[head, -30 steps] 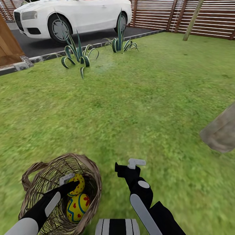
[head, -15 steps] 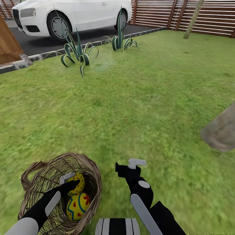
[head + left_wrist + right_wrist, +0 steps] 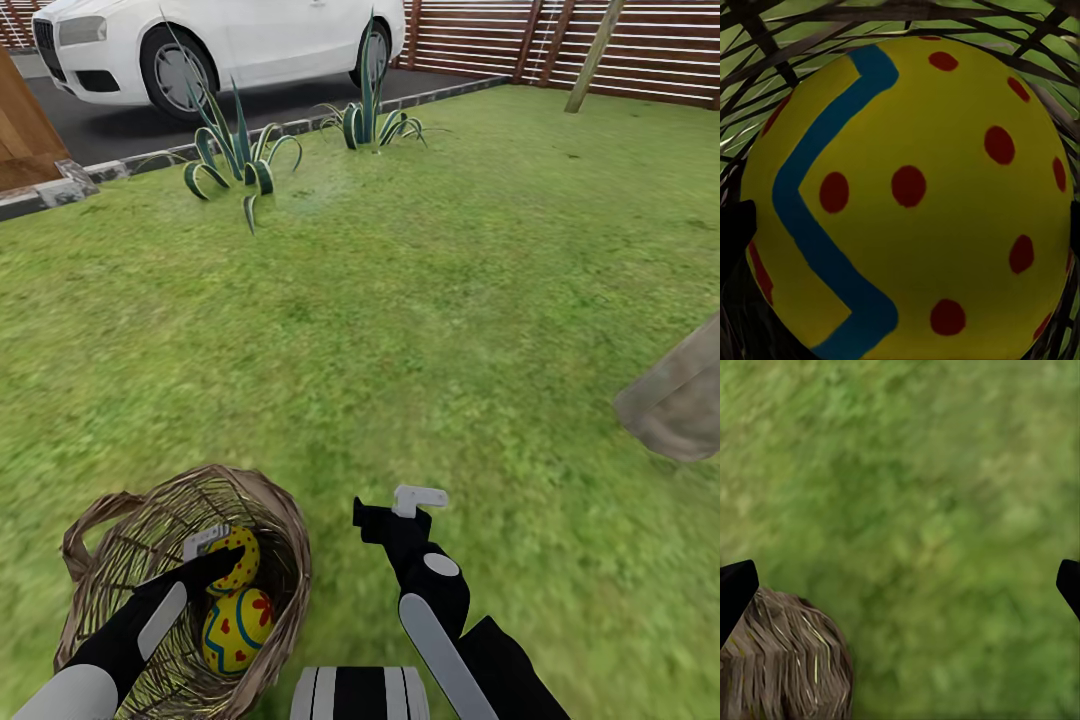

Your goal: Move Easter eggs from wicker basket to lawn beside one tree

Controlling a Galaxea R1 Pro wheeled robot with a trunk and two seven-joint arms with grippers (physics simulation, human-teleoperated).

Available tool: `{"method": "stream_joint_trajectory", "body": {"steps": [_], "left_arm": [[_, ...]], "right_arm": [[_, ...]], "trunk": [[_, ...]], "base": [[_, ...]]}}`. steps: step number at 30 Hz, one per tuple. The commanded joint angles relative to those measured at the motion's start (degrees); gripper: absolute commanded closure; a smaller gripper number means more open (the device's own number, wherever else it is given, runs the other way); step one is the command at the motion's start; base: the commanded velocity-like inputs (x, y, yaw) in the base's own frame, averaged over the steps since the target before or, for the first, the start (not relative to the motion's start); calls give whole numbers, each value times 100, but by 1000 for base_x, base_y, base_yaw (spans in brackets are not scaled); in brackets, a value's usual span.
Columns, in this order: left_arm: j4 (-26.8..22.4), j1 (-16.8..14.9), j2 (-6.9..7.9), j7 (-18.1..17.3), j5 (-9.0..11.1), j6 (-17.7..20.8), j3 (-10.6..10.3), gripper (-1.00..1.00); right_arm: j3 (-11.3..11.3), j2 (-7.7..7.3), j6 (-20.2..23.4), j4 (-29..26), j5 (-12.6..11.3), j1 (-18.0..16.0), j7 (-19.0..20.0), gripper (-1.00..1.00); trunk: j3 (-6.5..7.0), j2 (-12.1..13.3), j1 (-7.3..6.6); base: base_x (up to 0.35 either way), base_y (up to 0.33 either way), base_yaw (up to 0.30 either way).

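Head view: the robot is looking down over a lawn (image 3: 420, 330) of mottled green grass, flat and wide.
Basket: a round wicker basket (image 3: 275, 520) of loose light-brown twigs with a thick braided rim is sitting on the grass at the lower left.
Eggs: two yellow eggs are showing inside the basket, smooth and painted with blue zigzags and red marks; the upper egg (image 3: 238, 556) is lying against the lower egg (image 3: 236, 630). A third cannot be made out.
Left tool: the left tool (image 3: 210, 552) is reaching into the basket at the upper egg; in the left wrist view that egg (image 3: 907, 195) is sitting between the dark fingers (image 3: 735, 232), but contact cannot be told.
Right tool: the right tool (image 3: 395, 505) is hanging over bare grass beside the basket, fingers (image 3: 735, 585) spread apart.
Surroundings: a grey-brown tree trunk (image 3: 675, 400) is rising at the right; spiky plants (image 3: 235, 160), a white car (image 3: 220, 40) on dark asphalt and a slatted wooden fence (image 3: 620, 45) are lining the far side.
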Motion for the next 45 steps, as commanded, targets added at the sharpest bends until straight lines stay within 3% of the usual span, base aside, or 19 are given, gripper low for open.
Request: {"method": "stream_joint_trajectory", "body": {"steps": [1,43,44,45], "left_arm": [[215,4,4,2,43,15,-28,-100],[187,4,4,-47,51,-11,-28,-100],[187,4,4,-48,51,-11,-28,100],[187,4,4,-49,51,-11,-28,100]], "right_arm": [[8,-1,17,-7,-40,-5,-49,-100],[6,7,17,-5,-40,-5,-49,-100],[6,7,17,-5,-40,-5,-49,-100],[6,7,17,-5,-40,-5,-49,-100]], "trunk": [[-4,-1,1],[-4,-1,1],[-4,-1,1],[-4,-1,1]], "base": [[0,0,0],[0,0,0],[0,0,0],[0,0,0]]}}
